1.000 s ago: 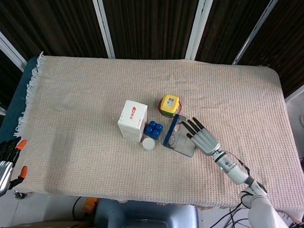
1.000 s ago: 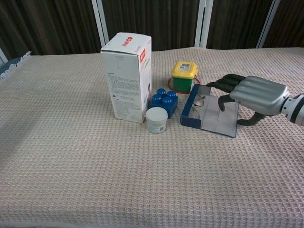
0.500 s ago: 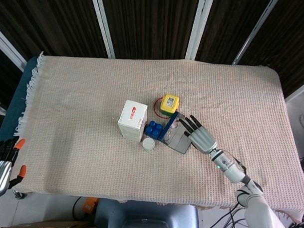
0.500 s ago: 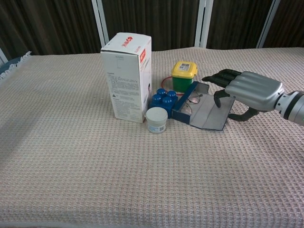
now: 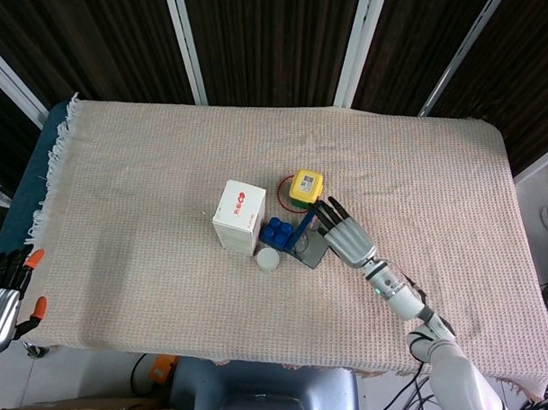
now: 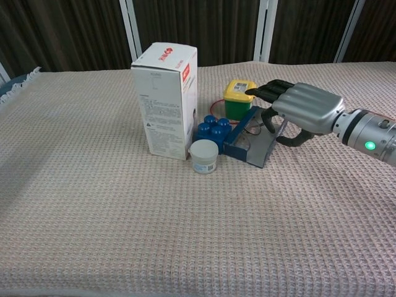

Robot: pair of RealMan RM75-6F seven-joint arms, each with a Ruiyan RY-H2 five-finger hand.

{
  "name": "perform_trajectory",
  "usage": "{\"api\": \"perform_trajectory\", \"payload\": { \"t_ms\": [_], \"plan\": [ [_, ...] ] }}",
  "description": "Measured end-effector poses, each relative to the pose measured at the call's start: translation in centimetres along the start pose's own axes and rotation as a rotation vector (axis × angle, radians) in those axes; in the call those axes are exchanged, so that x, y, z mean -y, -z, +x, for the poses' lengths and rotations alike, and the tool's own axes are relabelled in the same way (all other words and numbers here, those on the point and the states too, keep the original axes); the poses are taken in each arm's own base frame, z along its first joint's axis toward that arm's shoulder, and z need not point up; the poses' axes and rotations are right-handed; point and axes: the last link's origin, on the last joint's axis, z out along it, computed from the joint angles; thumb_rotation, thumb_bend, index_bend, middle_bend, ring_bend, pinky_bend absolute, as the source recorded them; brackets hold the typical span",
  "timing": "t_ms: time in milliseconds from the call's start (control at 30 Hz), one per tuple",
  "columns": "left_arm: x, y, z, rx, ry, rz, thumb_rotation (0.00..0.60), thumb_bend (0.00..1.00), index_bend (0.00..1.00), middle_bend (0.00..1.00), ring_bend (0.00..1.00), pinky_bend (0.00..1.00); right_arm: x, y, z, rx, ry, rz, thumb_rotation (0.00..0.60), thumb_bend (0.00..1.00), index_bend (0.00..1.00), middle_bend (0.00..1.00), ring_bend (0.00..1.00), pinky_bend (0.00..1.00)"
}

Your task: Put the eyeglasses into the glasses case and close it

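The blue glasses case (image 5: 301,244) (image 6: 247,147) lies at mid-table, its grey lid (image 6: 267,139) still open, only its outer part bent up. Thin-framed eyeglasses (image 6: 252,129) show inside it in the chest view; the head view shows them partly. My right hand (image 5: 344,235) (image 6: 302,110) reaches in from the right, its fingers stretched over the lid's top edge and its thumb behind the lid, pressing it leftward. My left hand (image 5: 1,293) hangs off the table's near-left corner, holding nothing.
A blue toy block (image 5: 277,232) (image 6: 214,130) touches the case's left side. A white jar (image 5: 268,260) (image 6: 203,155) and a white carton (image 5: 239,215) (image 6: 166,99) stand further left. Behind the case sits a yellow-lidded green pot (image 5: 305,187) (image 6: 240,98).
My right hand moved left and bent up the outer part of the lid, which is still open. The case slid left against the blue block. The left hand stayed put.
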Motion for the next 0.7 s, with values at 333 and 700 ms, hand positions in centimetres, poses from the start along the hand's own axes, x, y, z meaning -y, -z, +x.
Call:
{"api": "perform_trajectory", "payload": {
  "t_ms": [333, 700],
  "plan": [
    [-0.1, 0.1, 0.1, 0.002, 0.007, -0.014, 0.6, 0.45, 0.0, 0.0, 0.0, 0.03, 0.3, 0.3, 0.0, -0.004, 0.004, 0.015, 0.6, 0.57, 0.74, 0.13, 0.0, 0.0],
    [-0.2, 0.3, 0.1, 0.002, 0.014, -0.031, 0.6, 0.45, 0.0, 0.0, 0.0, 0.03, -0.4, 4.3, 0.1, -0.045, -0.007, 0.056, 0.6, 0.59, 0.75, 0.13, 0.0, 0.0]
  ]
}}
